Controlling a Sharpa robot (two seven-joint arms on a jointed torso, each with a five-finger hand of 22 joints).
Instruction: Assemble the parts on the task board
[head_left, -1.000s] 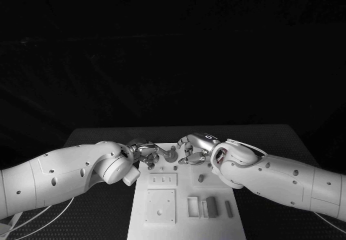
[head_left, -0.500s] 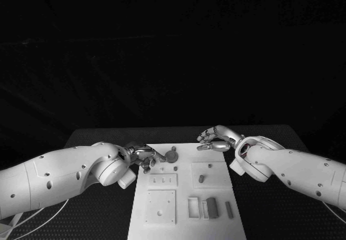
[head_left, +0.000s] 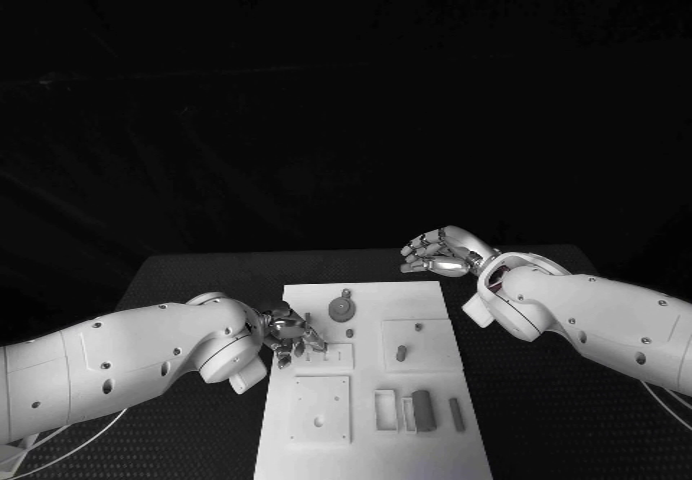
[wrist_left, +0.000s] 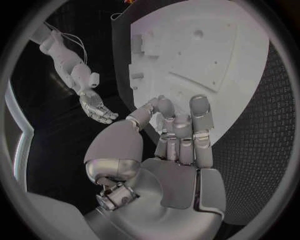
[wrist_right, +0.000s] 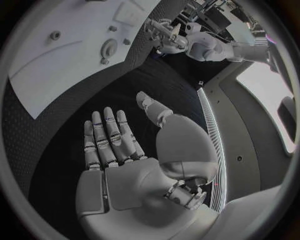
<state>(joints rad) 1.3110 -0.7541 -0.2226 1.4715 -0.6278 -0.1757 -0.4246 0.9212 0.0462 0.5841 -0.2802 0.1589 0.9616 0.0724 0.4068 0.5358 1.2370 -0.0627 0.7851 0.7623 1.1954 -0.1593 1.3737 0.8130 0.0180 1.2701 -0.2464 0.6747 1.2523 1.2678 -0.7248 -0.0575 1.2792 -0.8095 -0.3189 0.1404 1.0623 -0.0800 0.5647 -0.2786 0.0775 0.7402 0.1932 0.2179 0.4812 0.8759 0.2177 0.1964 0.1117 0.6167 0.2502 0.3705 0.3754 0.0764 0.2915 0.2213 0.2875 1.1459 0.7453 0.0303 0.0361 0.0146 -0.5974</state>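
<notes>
The task board (head_left: 372, 380) lies in the middle of the black table (head_left: 202, 275), long side running away from the robot.

Left hand (head_left: 290, 334) sits over the board's left edge, about mid-length, fingers curled down toward the small raised block w/ slots (head_left: 327, 357). In the left wrist view the left hand (wrist_left: 172, 145) has fingers drawn together, tips over the board (wrist_left: 206, 60) – whether anything is pinched between them, cannot tell.

Right hand (head_left: 441, 253) hangs above the table just off the board's far right corner, apart from the board. The right wrist view shows the hand (wrist_right: 119, 150) flat, fingers straight and a little apart, palm bare – holding nothing.

Parts on the board: a round disc part (head_left: 342, 308) near the far end, centre; a small peg (head_left: 351, 332) just below it; another short peg (head_left: 400, 353) standing in the square recess on the right. Near end, right side – a grey bar (head_left: 423, 411) beside a white frame (head_left: 387, 412), and a thin pin (head_left: 456, 416) at the right edge. A square plate w/ holes (head_left: 322, 410) takes the near left.
</notes>
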